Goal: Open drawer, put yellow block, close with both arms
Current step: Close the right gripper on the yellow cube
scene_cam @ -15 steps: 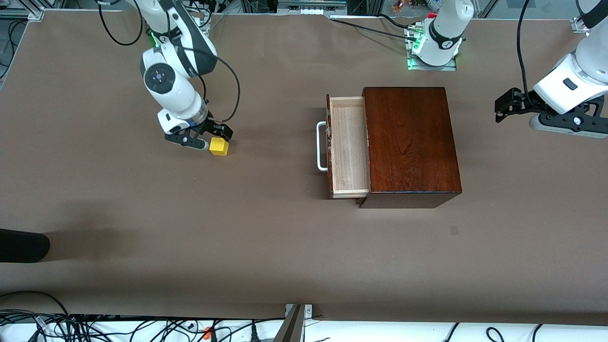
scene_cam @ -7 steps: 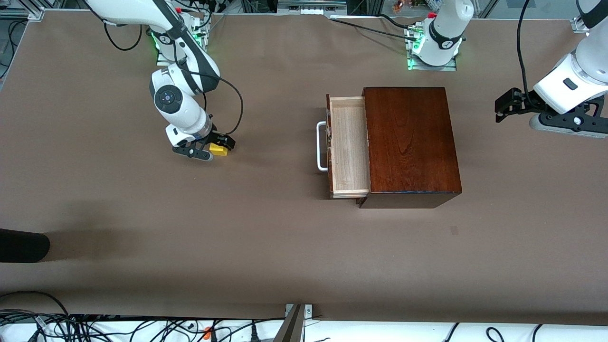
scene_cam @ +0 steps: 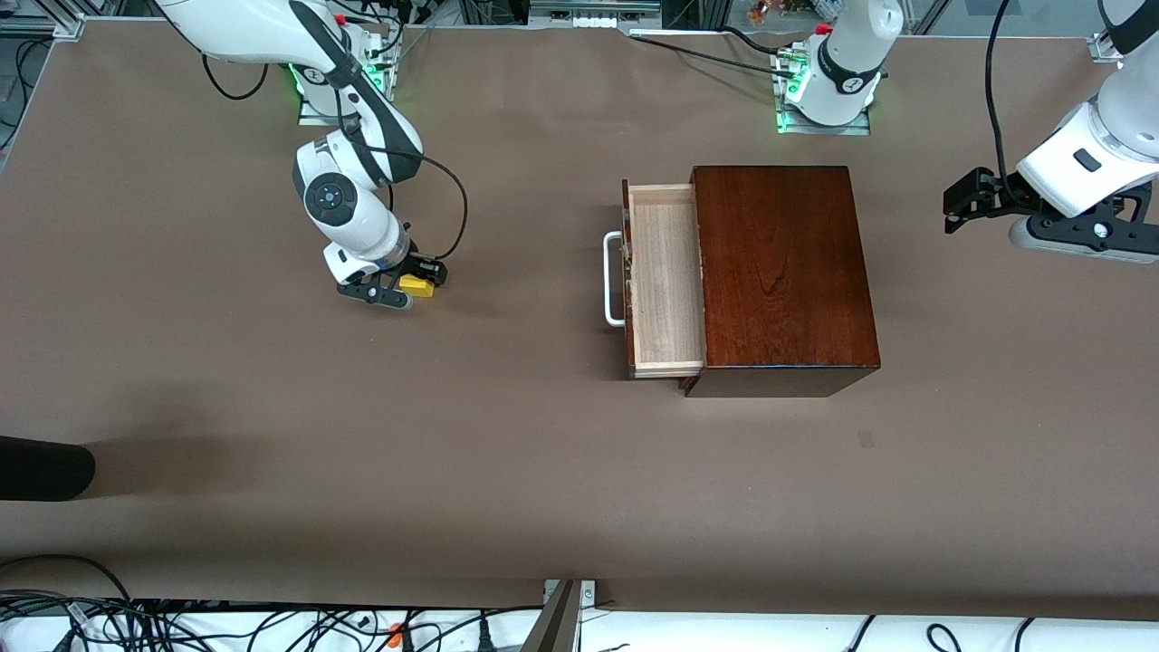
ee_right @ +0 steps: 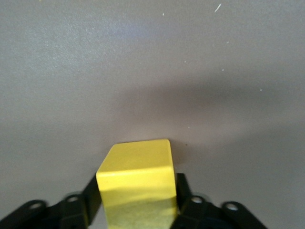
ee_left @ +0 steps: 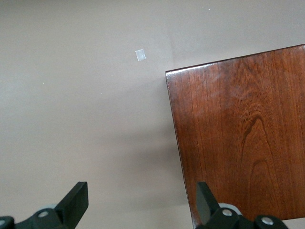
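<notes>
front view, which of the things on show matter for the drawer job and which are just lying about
Part of the job:
- yellow block, in the right gripper, closing on it
- drawer, pulled open, empty
- mahogany box
- left gripper, open, waiting off the box's end

Just lying about:
- cables along the table edge
- small patch on the table

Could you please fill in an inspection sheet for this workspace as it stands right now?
Surface: brown table, one small pale mark on it toward the left arm's end.
Job's things: drawer pulled out of the dark wooden box, tray empty, white handle free; yellow block at the right arm's end of the table, between the right gripper's fingers.
Clutter: dark rounded object at the table's edge.
Grippers: right gripper closing on the yellow block; left gripper open, waiting over the table beside the box.
Cables: black cables bundled below the table's near edge; one loops along each arm.
Surroundings: metal framing along the robots' side.
</notes>
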{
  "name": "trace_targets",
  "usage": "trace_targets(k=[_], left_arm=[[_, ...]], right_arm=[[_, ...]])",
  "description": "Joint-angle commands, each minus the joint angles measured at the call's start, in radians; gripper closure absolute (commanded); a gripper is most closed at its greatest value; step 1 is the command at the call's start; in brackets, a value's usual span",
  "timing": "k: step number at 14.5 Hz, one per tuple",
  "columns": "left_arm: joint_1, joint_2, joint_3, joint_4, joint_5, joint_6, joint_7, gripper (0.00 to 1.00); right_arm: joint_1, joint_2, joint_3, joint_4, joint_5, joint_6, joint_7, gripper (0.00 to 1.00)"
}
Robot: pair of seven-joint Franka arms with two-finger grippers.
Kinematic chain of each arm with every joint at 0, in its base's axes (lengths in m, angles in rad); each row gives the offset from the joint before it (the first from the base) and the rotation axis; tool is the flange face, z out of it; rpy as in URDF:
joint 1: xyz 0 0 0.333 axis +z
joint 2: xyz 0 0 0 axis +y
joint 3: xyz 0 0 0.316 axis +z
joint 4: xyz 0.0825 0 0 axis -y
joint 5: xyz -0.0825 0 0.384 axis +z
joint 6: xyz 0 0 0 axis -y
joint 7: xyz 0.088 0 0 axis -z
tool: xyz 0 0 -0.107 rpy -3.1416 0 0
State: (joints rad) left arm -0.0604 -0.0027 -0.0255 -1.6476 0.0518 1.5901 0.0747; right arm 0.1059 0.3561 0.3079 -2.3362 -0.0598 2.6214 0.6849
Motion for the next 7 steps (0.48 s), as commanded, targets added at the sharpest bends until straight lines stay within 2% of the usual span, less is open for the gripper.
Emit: trace_targets(k=[1,4,7], left_arm=[[0.007,-0.003,0.001,0.017,-0.029,-0.021,0.019,0.00],[0.007,-0.003,0.001,0.017,-0.029,-0.025,0.017,0.00],[0.007,-0.003,0.001,0.017,-0.030,-0.025,0.017,0.00]], right_arm=[[-0.014,-0.006,-0.001,0.046,-0.014,-0.029,-0.010,1.00],[-0.014,-0.057,-0.004,0.238,-0.005,-0.365,-0.001,1.00],[-0.014,-0.065,-0.001,0.507,0.008,-0.724,0.033,1.00]])
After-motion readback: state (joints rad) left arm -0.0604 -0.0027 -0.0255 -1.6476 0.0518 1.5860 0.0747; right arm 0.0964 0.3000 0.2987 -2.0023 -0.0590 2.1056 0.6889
